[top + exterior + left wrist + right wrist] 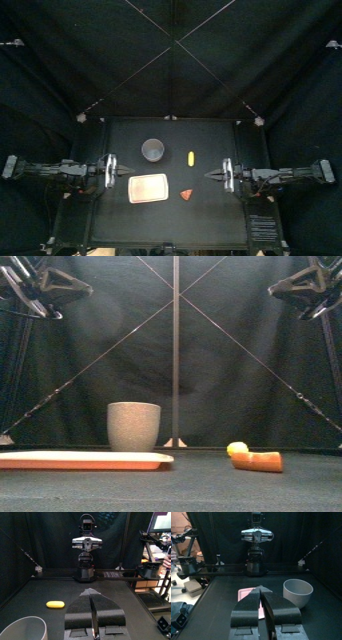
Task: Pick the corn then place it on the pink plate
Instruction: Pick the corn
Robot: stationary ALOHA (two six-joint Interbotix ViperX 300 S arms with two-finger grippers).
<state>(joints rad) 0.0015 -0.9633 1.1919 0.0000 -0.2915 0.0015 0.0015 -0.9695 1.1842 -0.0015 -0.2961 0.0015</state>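
The yellow corn (193, 158) lies on the table right of centre toward the back; it also shows as corn (237, 448) and corn (55, 604). The flat pink plate (147, 188) sits front left of it, seen too as the plate (83, 460) and plate (244, 593). My left gripper (118, 172) hovers at the table's left side, jaws shut and holding nothing (91, 592). My right gripper (225, 174) hovers at the right side, likewise shut with nothing in it (261, 589). Both hang well above the table, apart from the corn.
A tall grey speckled cup (155, 150) stands behind the plate, left of the corn, also seen as the cup (134, 426). An orange wedge-shaped toy (187, 193) lies in front of the corn, just right of the plate.
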